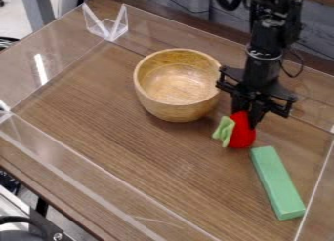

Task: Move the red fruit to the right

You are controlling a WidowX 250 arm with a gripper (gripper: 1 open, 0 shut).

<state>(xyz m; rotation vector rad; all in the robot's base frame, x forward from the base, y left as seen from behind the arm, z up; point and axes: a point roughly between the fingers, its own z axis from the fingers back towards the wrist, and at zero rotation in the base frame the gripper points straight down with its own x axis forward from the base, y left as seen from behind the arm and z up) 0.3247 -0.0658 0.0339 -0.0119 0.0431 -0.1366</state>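
Note:
The red fruit point(239, 134) is small and bright red, with a light green leaf piece on its left side. It hangs just above the wooden table, right of the bowl. My gripper point(245, 116) comes straight down from above and is shut on the red fruit's top. The black arm rises toward the upper right of the camera view. The lower fingertips are partly hidden by the fruit.
A round wooden bowl point(178, 84) stands left of the gripper, close to it. A flat green rectangular block point(275, 181) lies just below and right of the fruit. Clear acrylic walls point(53, 79) ring the table, with a clear bracket point(107, 23) at the back left.

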